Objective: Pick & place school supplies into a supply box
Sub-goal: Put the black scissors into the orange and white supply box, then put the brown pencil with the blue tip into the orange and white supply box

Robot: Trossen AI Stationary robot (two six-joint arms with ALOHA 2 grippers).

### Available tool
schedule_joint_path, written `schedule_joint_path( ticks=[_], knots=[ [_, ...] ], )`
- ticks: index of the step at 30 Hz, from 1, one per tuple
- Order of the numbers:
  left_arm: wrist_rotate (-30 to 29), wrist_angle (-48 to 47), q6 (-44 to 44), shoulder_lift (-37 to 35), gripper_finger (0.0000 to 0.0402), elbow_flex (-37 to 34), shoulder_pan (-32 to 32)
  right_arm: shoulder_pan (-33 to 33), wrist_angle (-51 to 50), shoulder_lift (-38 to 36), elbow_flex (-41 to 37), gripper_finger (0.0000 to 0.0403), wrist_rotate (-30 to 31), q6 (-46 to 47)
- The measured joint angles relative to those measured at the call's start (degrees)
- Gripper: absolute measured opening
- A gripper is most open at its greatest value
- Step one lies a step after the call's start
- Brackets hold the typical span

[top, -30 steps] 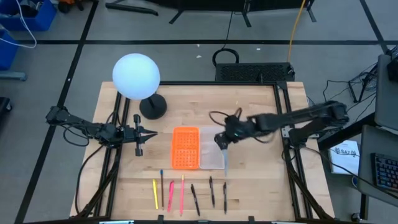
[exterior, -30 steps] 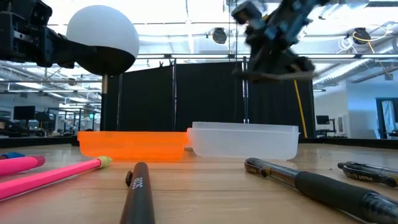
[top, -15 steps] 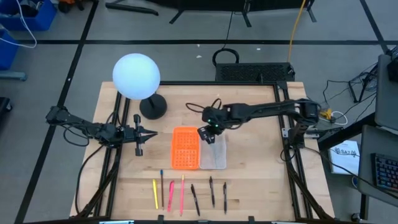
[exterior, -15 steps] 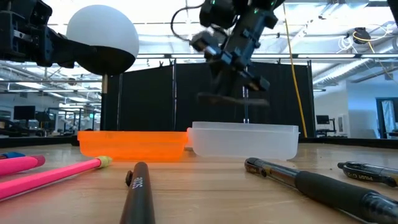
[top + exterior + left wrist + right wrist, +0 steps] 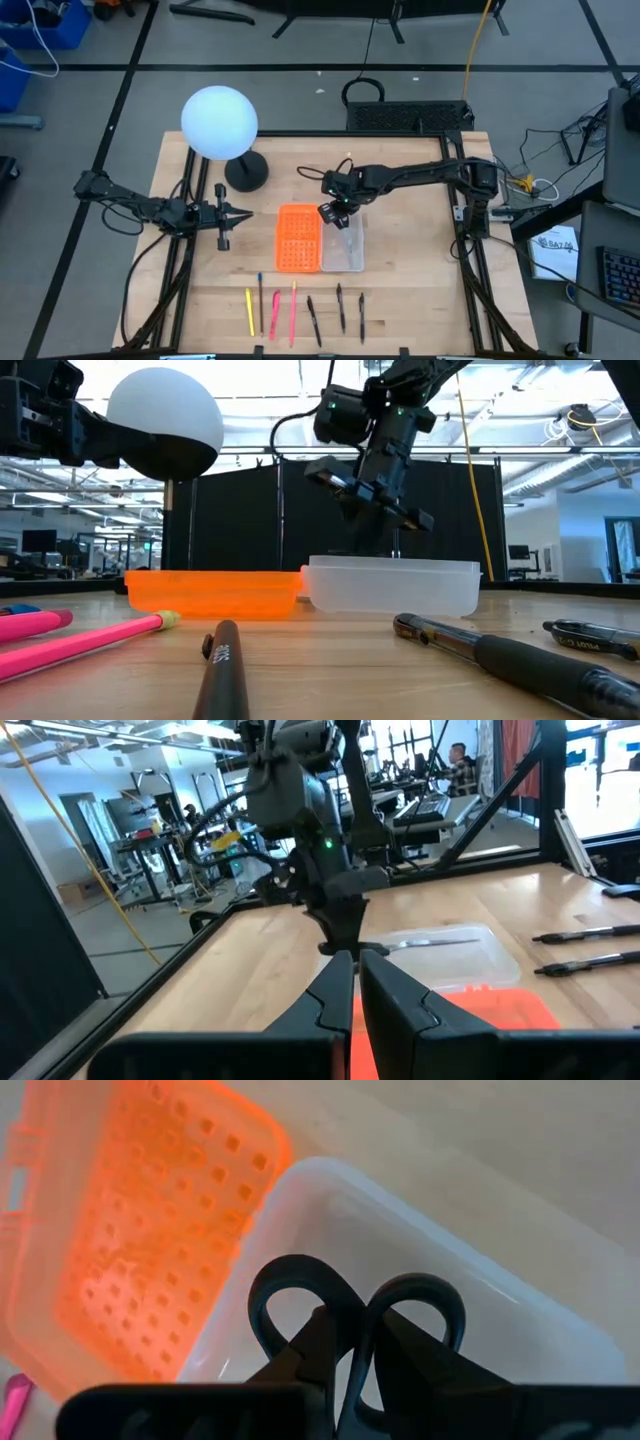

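My right gripper [image 5: 335, 213] hangs over the far end of the supply box's clear half [image 5: 345, 250], shut on the black-handled scissors [image 5: 355, 1315]. The box's orange perforated half [image 5: 298, 240] lies open beside the clear half, toward the left. Yellow, pink and black pens [image 5: 293, 312] lie in a row on the table near the front edge. My left gripper [image 5: 245, 212] waits at the table's left, level and shut, pointing at the box. My right gripper pinches the scissors between its two fingers where the two handle loops meet [image 5: 358, 1330]. It comes from above, slanting down. The loops stick out past the fingertips. The thin blade [image 5: 430, 942] reaches out level over the clear half; whether it touches the box I cannot tell.
A white globe lamp [image 5: 218, 122] on a black foot [image 5: 246, 172] stands at the far left of the table. Bare wood lies to the right of the box. Dark frame rails run along both side edges of the table.
My right gripper has carried the scissors toward the table's left and downward, from beside the clear half's right side to above its far end. It has also turned about its wrist on the way. The box and pens have stayed put.
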Motion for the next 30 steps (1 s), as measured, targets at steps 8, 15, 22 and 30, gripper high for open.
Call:
schedule_joint_path(
  ticks=[8, 15, 22, 30],
  knots=[
    [0.0, 0.0, -0.1, 0.0, 0.0031, 0.0, 0.0, -0.2, 1.0, 4.0, 0.0, 0.0040, 0.0, -0.4],
    [0.0, -0.1, -0.4, 0.0, 0.0031, 0.0, 0.0, -0.2, 0.7, 4.3, 0.0, 0.0049, 2.8, -0.5],
    [0.0, -0.2, -0.9, 0.0, 0.0031, 0.0, 0.0, -0.4, 0.1, 3.9, -0.1, 0.0122, 2.9, 0.5],
    [0.0, -0.2, -1.9, 0.0, 0.0031, 0.0, 0.0, -0.6, -1.6, 0.4, -0.1, 0.0116, 2.8, -2.9]
  ],
)
